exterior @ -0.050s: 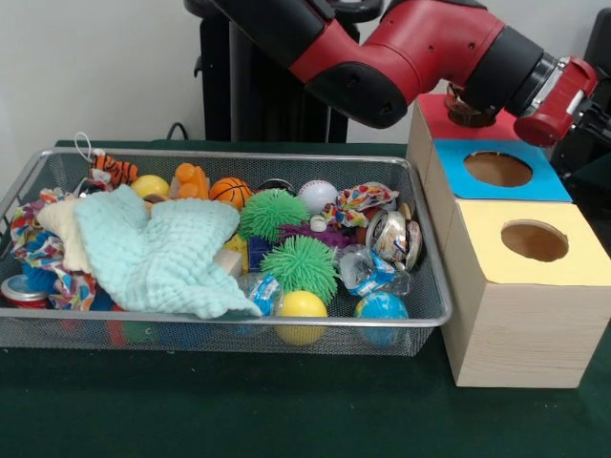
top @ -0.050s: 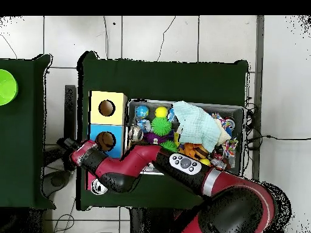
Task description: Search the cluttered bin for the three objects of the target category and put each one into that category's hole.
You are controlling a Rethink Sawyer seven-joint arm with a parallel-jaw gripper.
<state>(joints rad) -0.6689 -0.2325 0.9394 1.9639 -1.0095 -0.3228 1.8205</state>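
Clutter in my wire bin (exterior @ -0.050s: 420,324) counts two green spiky balls (exterior @ -0.050s: 300,266), one basketball (exterior @ -0.050s: 230,192), one baseball (exterior @ -0.050s: 317,196), beside three holed boxes (exterior @ -0.050s: 531,286) on green cloth (exterior @ -0.050s: 239,410); gripper's grasp, I cannot tell

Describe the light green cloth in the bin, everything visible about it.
The light green cloth is a soft, waffle-textured fabric, crumpled and draped loosely over the clutter in the wire mesh bin. In the front view it covers the bin's left-centre, one corner hanging toward the near wall. A cream cloth lies against its left edge, a green spiky ball sits by its right edge, and a yellow ball rests near its lower corner. What it hides cannot be told.
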